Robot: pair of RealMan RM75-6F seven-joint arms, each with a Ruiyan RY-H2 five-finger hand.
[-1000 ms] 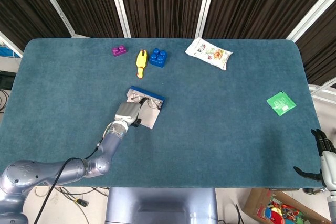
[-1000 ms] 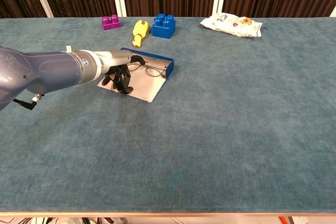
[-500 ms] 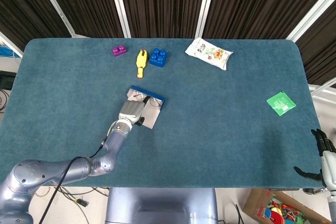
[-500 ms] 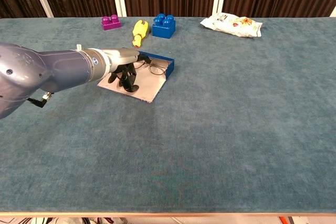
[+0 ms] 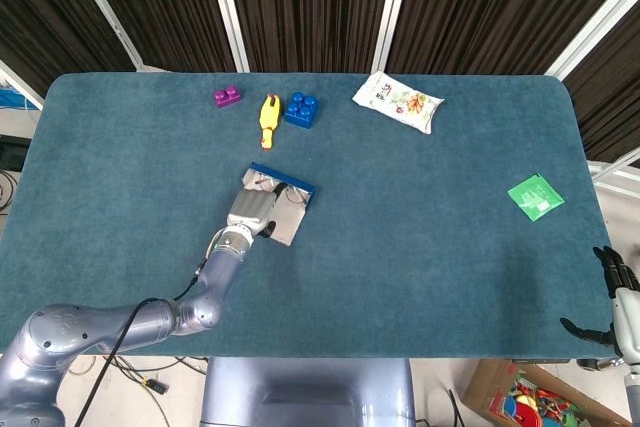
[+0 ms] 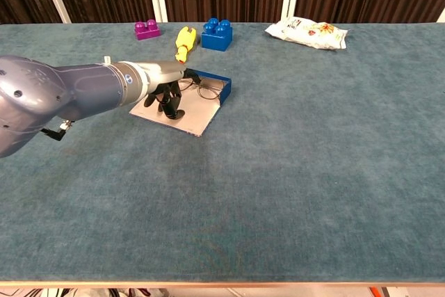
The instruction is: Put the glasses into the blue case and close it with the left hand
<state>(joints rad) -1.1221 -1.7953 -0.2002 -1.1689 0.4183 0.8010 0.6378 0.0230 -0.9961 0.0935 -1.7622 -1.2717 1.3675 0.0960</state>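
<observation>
Your blue case (image 6: 208, 93) lies open, silver lid flat; the thin-framed glasses (image 6: 201, 89) rest inside.

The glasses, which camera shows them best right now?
The chest view: the glasses show lenses and frame clearly in the open blue case, beside the left hand. The head view shows only small, faint lenses, partly hidden by the hand.

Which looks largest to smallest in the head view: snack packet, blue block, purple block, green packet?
1. Snack packet, clearly largest.
2. Green packet.
3. Blue block, only slightly smaller than the green packet, so that pair is unsure.
4. Purple block, smallest.
</observation>
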